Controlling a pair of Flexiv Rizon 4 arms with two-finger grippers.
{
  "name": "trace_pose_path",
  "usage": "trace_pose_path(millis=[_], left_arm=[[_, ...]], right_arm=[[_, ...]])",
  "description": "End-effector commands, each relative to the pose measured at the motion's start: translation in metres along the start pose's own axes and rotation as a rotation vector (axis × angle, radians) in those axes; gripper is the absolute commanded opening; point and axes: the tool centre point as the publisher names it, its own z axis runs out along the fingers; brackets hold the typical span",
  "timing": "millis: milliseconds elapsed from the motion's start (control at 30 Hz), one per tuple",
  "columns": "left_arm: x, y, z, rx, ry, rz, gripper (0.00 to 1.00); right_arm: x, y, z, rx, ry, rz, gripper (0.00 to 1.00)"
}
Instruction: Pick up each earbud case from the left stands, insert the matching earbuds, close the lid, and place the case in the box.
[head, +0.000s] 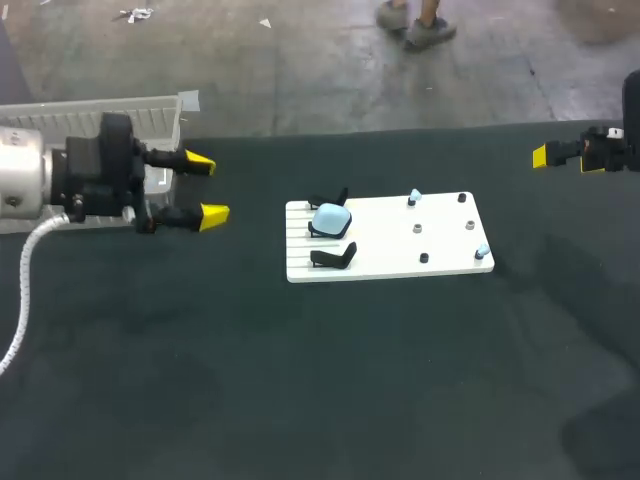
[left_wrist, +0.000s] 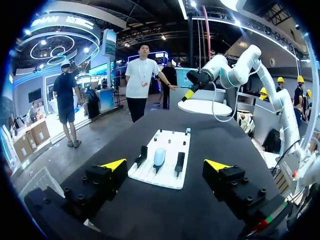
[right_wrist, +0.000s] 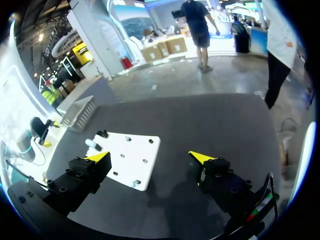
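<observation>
The left gripper (head: 207, 187), at the head view's left edge, has its 2 yellow-tipped fingers spread wide with nothing between them. The right gripper (right_wrist: 150, 157), in that view's upper right corner, is likewise spread and empty. At centre lies a flat white plastic board (head: 390, 262). A rounded pale-blue earbud case (head: 331, 218) sits on the middle of 3 black stands (head: 335, 258) at its left end. 2 small pale-blue earbuds (head: 414, 196) stand on pegs toward its right.

Right arm (head: 612, 148) cut by edge; box (head: 120, 106) partly behind left arm (head: 40, 178); earbuds (head: 414, 196) indistinct.
</observation>
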Motion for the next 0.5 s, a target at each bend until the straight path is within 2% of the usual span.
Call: trace_pose_path(millis=[33, 333, 500], left_arm=[[0.006, 0.012, 0.023, 0.086, 0.026, 0.028, 1.00], [0.012, 0.009, 0.060, 0.203, 0.056, 0.062, 1.00], [0.019, 0.010, 0.078, 0.218, 0.060, 0.066, 1.00]], right_arm=[[0.000, -0.001, 0.001, -0.004, 0.000, -0.001, 1.00], [0.000, -0.001, 0.001, -0.004, 0.000, -0.001, 1.00], [0.000, -0.001, 0.001, -0.004, 0.000, -0.001, 1.00]])
